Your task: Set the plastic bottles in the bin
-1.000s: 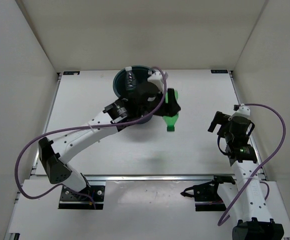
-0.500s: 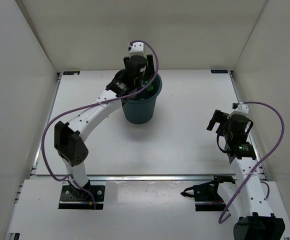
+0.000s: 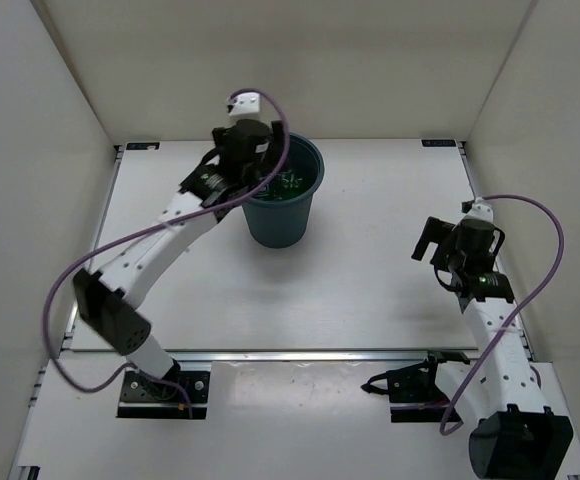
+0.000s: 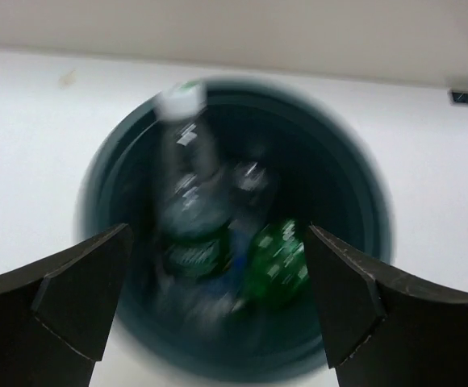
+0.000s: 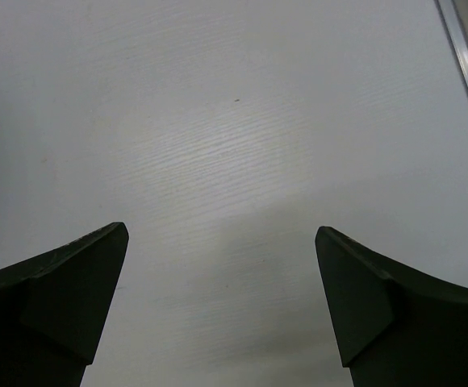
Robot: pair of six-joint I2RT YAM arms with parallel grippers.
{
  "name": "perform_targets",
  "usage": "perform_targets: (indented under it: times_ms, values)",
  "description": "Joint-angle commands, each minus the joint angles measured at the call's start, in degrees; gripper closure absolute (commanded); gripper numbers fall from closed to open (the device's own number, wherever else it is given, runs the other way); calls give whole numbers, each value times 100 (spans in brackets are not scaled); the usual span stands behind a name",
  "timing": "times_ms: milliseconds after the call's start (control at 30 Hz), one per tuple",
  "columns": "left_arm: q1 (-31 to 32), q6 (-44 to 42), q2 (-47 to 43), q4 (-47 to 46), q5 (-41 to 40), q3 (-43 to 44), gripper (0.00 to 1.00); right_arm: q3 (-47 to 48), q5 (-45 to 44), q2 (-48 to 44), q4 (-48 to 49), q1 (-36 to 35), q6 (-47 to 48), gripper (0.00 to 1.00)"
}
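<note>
White table (image 3: 370, 290) under the bin (image 3: 280, 225). Inside the bin, blurry: a green bottle (image 4: 278, 258), a clear bottle (image 4: 190, 193) with white cap (image 4: 179, 98). Above the bin, left gripper (image 4: 216, 234) spread wide. Well right of the bin, right gripper (image 5: 222, 230) spread too.

- The overhead view is bright, evenly lit and sharp; the white surface (image 3: 370, 290) carries only faint, soft shadows.
- The left wrist view is smeared by motion blur: the bin (image 4: 363, 201) rim and the bottles (image 4: 187, 211) inside are streaked, their labels unreadable.
- In the right wrist view a soft glare patch lies on the surface, and the right gripper (image 5: 222, 242) is a dark silhouette.
</note>
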State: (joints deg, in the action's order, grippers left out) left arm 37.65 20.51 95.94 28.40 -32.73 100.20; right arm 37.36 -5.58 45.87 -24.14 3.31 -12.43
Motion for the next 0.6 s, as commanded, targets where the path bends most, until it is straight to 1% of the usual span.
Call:
perform_targets:
  times_ms: [0,33,67,100,133,200,233,267,300,333,367,433,500,567]
  values:
    - [-501,574,-1373,1096,257,-728,2,499,514,395,-572,214,21,0]
    - [-643,716,-1585,1297,354,-1296,1,561,732,536,-670,257,-14,1]
    - [-906,900,-2048,1395,338,-1919,1,631,830,668,-775,266,12,0]
    - [-1204,1093,-2506,1483,311,-2213,2,727,901,739,-889,197,82,0]
    - [-1442,1243,-2728,1649,329,-2764,1,772,875,826,-1012,153,135,0]
    - [-2424,1384,-3482,1974,705,-3557,1,877,709,889,-1101,-49,57,1]
    - [-2786,1333,-3808,2054,794,-3734,1,904,690,924,-1154,-85,100,0]
    - [-2868,1333,-3959,2177,690,-3997,1,887,664,933,-1154,-137,48,1]
    - [-2851,1359,-4178,2265,402,-4156,1,791,690,881,-998,-164,-22,1]
    - [-2746,1402,-4319,2388,164,-4228,1,633,734,802,-831,-25,-84,1]
    - [-2719,1438,-4382,2424,118,-4254,1,606,821,784,-733,37,-189,1]
    - [-2754,1464,-4400,2460,388,-4325,1,421,1330,722,-645,475,-199,0]
    - [-2684,1639,-4452,2398,486,-4421,2,403,1568,739,-644,617,-286,1]
    - [-2553,1693,-4584,2258,505,-4570,1,473,1211,749,-749,444,-260,1]
